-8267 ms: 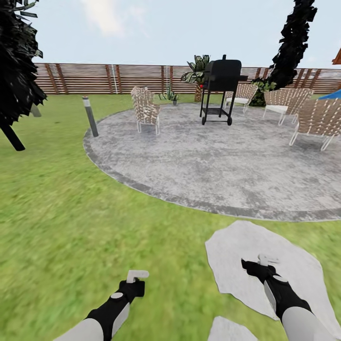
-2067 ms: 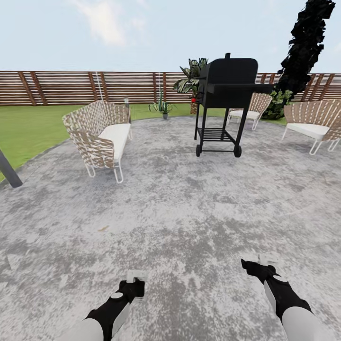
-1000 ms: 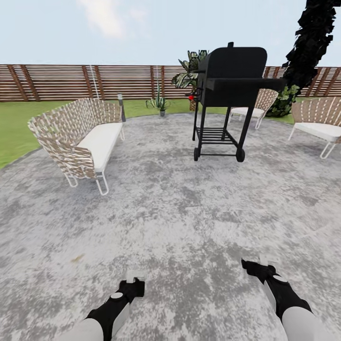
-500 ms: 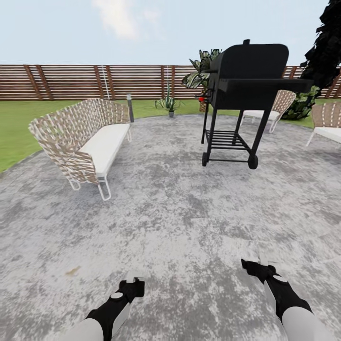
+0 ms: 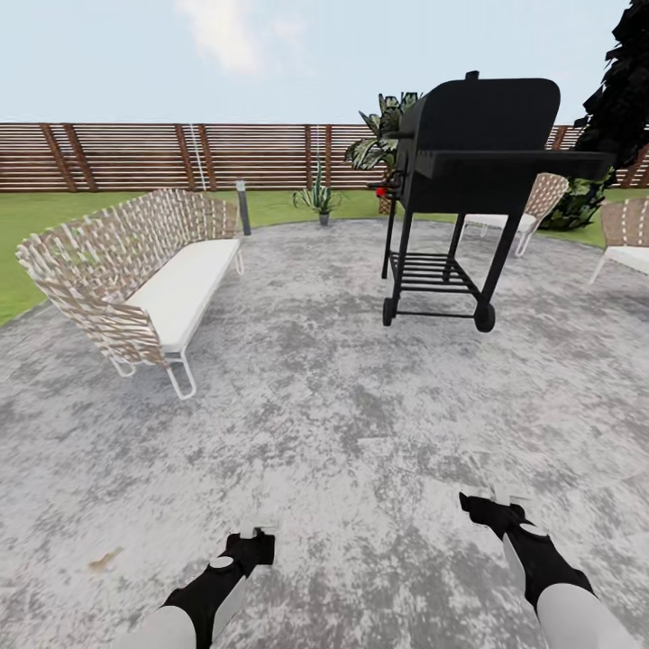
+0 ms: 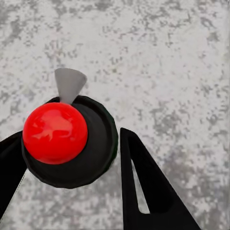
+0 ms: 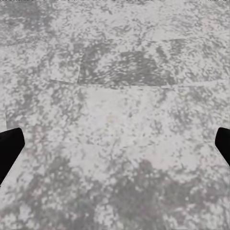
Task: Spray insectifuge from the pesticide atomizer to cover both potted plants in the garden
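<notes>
A small pot (image 5: 324, 219) stands at the upper middle of the head view, at the far rim of the paved patch (image 5: 342, 406). It holds a spiky green plant (image 5: 316, 193). A big palm (image 5: 386, 126) rises behind the black grill (image 5: 478, 144), whose lid is down.

The left gripper (image 5: 260, 530) sits at the lower left of the head view, low over the paving. In the left wrist view its black fingers (image 6: 143, 191) are clenched on the sprayer (image 6: 57, 134), one on each side of its round black collar. The sprayer is seen from above (red knob on top, grey cone nozzle pointing away from the wrist).

The right gripper (image 5: 507, 494) is at the lower right of the head view. In the right wrist view its fingers (image 7: 7, 143) are released and spread wide to the frame's edges, with grey paving between them.

A woven sofa (image 5: 135, 279) with a white cushion stands at the middle left, and woven chairs (image 5: 532, 203) stand at the right, before the brown slatted fence (image 5: 135, 158).
</notes>
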`<state>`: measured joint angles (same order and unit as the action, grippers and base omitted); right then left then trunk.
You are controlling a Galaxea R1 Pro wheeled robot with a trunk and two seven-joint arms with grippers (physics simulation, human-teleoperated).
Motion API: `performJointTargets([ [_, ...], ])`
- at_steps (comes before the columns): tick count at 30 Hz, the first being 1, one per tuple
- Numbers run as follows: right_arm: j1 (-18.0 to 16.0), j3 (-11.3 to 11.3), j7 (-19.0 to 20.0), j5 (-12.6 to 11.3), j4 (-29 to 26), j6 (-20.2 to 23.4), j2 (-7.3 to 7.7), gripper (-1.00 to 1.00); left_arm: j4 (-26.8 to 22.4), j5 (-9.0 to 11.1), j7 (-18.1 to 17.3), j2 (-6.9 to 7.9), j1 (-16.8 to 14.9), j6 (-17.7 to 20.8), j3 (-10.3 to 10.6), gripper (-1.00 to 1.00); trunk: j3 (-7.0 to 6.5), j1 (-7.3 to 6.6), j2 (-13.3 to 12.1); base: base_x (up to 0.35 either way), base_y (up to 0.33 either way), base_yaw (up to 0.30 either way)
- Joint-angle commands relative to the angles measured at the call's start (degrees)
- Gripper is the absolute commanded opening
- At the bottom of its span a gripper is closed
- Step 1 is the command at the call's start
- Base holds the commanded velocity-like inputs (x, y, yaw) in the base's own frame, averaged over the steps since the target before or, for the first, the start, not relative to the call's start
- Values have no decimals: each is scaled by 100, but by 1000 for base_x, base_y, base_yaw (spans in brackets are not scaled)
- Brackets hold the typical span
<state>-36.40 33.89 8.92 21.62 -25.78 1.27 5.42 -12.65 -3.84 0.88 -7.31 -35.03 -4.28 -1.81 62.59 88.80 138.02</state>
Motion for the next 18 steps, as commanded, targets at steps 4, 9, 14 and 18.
performJointTargets([
  [4,-6,56,49,48,58,13,-6,100,0,-38,9,20,-4,-20,-21,-100,5,2,2,334,-62,0],
  [9,-4,56,49,53,314,13,-6,100,-5,-38,9,28,-4,-18,-21,-100,5,2,2,338,7,0],
  [14,-4,56,49,34,335,13,-6,100,-2,-38,9,28,-4,-12,-21,-100,5,2,2,335,109,0],
  [18,-7,56,49,28,344,13,-6,100,-5,-38,9,27,-4,-11,-21,-100,5,2,2,321,158,0],
])
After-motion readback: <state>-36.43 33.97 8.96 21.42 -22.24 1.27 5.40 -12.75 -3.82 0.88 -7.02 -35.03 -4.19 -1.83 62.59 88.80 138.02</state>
